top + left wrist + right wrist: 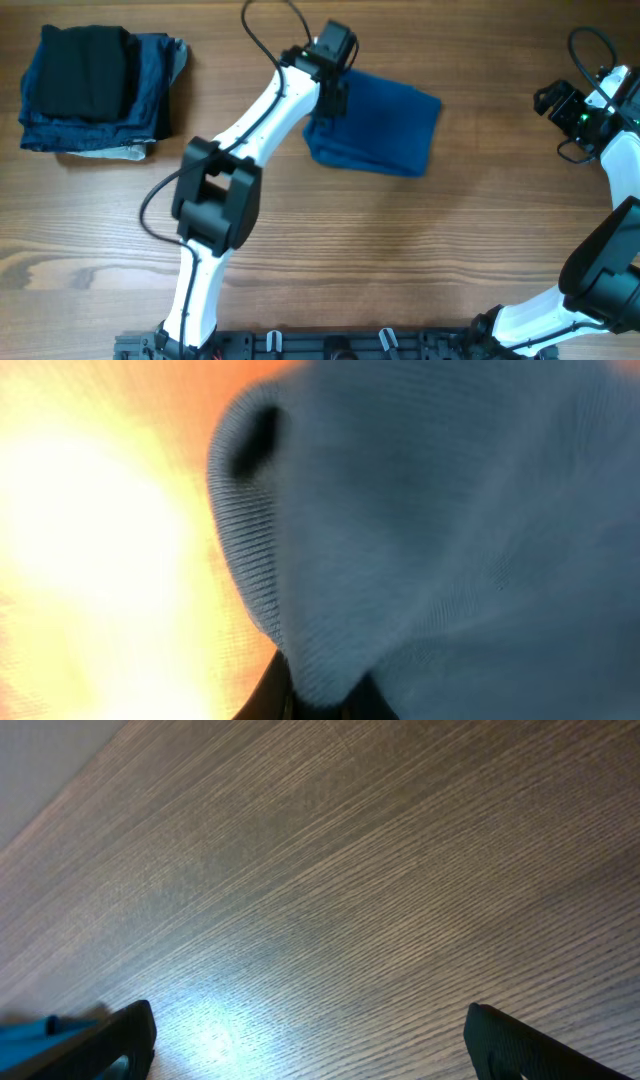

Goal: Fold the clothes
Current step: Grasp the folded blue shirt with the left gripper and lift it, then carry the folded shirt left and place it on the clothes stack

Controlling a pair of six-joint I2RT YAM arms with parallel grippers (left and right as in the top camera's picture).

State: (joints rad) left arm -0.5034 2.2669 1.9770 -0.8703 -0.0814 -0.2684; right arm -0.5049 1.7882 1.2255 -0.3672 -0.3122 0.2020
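Most folding looks done: the blue polo shirt [390, 125] lies as a compact rectangle at upper centre. The left gripper [335, 100] seems to pinch its left edge; the right gripper [308, 1025], far right, hangs spread and empty.

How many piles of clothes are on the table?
2. The folded blue shirt lies in the middle, with the left gripper at its edge. A stack with a black garment on top sits in the overhead view's upper-left corner. None seem hidden.
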